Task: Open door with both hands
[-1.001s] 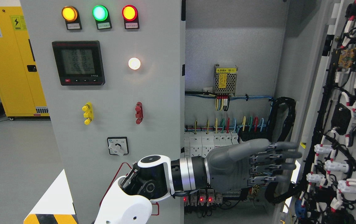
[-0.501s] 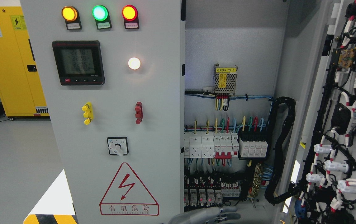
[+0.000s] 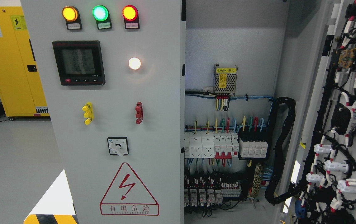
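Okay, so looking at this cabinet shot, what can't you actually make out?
Head view only:
- Both robot hands: out of frame.
- Meter digits: too dim and blurred to read.
- Indicator-lamp labels: too small.
- Right-hand door: cut off by the right edge.
- Lower cabinet wiring: cut off by the bottom edge.

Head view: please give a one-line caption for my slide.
Electrical cabinet with right door swung open, exposing breakers and wiring; left door closed, no hand visible.

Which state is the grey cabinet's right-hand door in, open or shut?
Open. The grey right-hand door is swung wide, its wired inner face toward the camera, and the white circuit breakers inside the cabinet are exposed.
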Robot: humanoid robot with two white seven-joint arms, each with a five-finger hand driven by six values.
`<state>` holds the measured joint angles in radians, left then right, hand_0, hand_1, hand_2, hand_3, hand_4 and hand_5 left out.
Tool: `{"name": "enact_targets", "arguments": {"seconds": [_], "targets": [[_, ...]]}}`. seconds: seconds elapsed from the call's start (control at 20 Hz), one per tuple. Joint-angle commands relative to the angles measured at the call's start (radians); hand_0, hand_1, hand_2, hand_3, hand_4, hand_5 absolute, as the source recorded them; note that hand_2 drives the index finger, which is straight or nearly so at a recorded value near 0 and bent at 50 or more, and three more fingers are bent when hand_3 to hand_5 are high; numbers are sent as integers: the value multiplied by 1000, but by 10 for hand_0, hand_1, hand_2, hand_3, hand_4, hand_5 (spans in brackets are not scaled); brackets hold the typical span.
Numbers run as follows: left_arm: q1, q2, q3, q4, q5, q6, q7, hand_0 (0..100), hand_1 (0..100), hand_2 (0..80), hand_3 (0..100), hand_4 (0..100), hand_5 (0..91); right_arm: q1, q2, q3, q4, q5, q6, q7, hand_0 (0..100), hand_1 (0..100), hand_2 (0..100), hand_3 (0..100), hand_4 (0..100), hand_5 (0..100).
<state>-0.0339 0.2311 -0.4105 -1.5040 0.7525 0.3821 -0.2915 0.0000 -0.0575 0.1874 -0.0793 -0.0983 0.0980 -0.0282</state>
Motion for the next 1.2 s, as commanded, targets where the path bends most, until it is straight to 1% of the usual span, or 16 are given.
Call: {"name": "enact_targets", "arguments": {"seconds": [0.0,0.1,0.3,0.4,0.5,0.55,0.6,0.7,0.75,0.9,1.15], "targets": [[121,-10,13,497,-90,-167,-1,120,556,0,0,0,0,-11,-4,1,0,0,0,-1,0,500,40,0,0,0],[114,-42,13,676,-93,-218,-3,120,556,0,0,0,0,-11,-4,1,0,0,0,-1,0,500,40,0,0,0],[101,-139,13,1054,-93,-258,-8,120,556,0,0,0,0,-11,1,1,0,0,0,-1,0,500,40,0,0,0],[86,-165,10,1207,-96,-265,-11,120,556,0,0,0,0,-9,2,1,0,0,0,-1,0,500,40,0,0,0],[85,-174,4,1300,-98,-291,-11,120,556,0,0,0,0,-8,2,1,0,0,0,-1,0,500,40,0,0,0],[85,-174,1,1327,-108,-317,-11,120,556,0,0,0,0,-8,4,1,0,0,0,-1,0,500,40,0,0,0],[86,-173,2,1346,-139,-340,-11,120,556,0,0,0,0,-8,4,1,0,0,0,-1,0,500,40,0,0,0],[89,-174,9,1376,-230,-379,-11,120,556,0,0,0,0,-8,4,1,0,0,0,1,0,500,40,0,0,0],[94,-174,12,1387,-257,-391,-11,120,556,0,0,0,0,-8,2,1,0,0,0,-1,0,500,40,0,0,0],[95,-177,12,1412,-263,-420,-12,120,556,0,0,0,0,-8,4,0,-2,0,0,-1,0,500,40,0,0,0],[95,-177,12,1412,-266,-420,-11,120,556,0,0,0,0,-8,4,-2,-5,0,0,-1,0,500,40,0,0,0]]}}
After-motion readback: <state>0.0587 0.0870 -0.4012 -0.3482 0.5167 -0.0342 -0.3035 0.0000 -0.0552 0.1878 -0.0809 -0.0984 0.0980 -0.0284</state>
